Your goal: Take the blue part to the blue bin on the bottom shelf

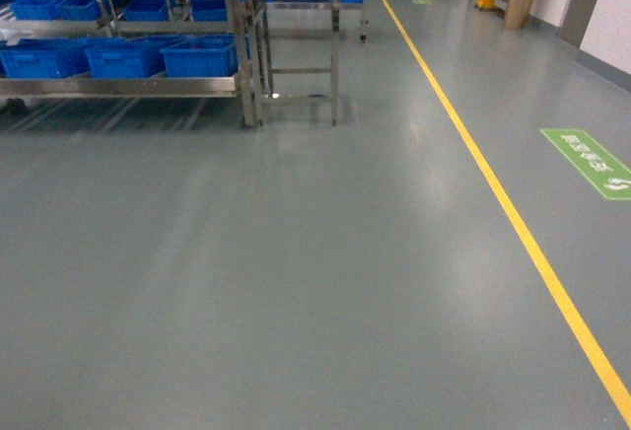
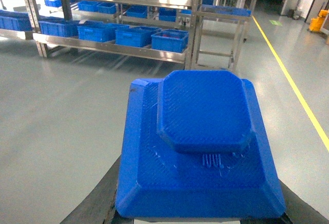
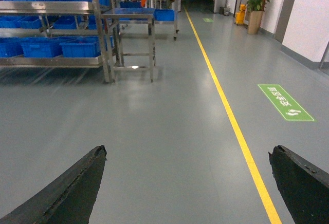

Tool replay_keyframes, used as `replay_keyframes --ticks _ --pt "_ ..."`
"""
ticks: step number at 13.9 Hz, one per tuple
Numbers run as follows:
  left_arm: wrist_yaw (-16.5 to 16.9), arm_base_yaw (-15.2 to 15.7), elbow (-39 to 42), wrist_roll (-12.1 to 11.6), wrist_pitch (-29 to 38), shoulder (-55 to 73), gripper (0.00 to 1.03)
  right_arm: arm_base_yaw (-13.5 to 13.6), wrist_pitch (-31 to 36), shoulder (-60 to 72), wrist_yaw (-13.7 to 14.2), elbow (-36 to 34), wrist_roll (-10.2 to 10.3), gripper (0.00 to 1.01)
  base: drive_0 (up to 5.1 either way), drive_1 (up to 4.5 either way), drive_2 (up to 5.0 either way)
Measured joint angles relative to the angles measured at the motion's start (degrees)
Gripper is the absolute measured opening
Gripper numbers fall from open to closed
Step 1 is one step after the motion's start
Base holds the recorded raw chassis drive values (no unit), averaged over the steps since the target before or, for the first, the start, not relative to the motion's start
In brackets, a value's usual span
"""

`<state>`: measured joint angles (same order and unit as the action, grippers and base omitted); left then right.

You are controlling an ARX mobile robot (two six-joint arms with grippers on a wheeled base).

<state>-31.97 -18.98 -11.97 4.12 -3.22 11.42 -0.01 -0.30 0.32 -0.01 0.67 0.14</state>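
Filling my left wrist view, the blue part (image 2: 198, 147) sits between my left gripper (image 2: 198, 216) fingers (image 2: 95, 206), whose dark tips show only at the bottom corners on either side of it. They appear clamped against its sides, though the contact itself is hidden under the part. It is a stepped, textured plastic piece with a raised octagonal top, and I can read no marking on it.

My right gripper (image 3: 187, 183) is spread wide with nothing between its black fingers (image 3: 67, 190), only grey floor (image 3: 169, 131).

Well ahead to the left stands the steel rack, its bottom shelf (image 2: 113, 48) carrying a row of blue bins (image 2: 136, 35). A yellow line (image 3: 226, 106) runs along the floor, and right of it lies a green floor sign (image 3: 285, 102) whose white writing is too blurred to read.
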Motion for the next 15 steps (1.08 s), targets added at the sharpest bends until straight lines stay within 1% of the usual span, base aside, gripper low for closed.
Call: replay_keyframes --ticks 15 --pt "0.0 0.0 0.0 0.0 -0.2 0.2 0.43 0.0 -0.1 0.0 0.0 0.0 0.0 0.98 0.0 4.19 -4.1"
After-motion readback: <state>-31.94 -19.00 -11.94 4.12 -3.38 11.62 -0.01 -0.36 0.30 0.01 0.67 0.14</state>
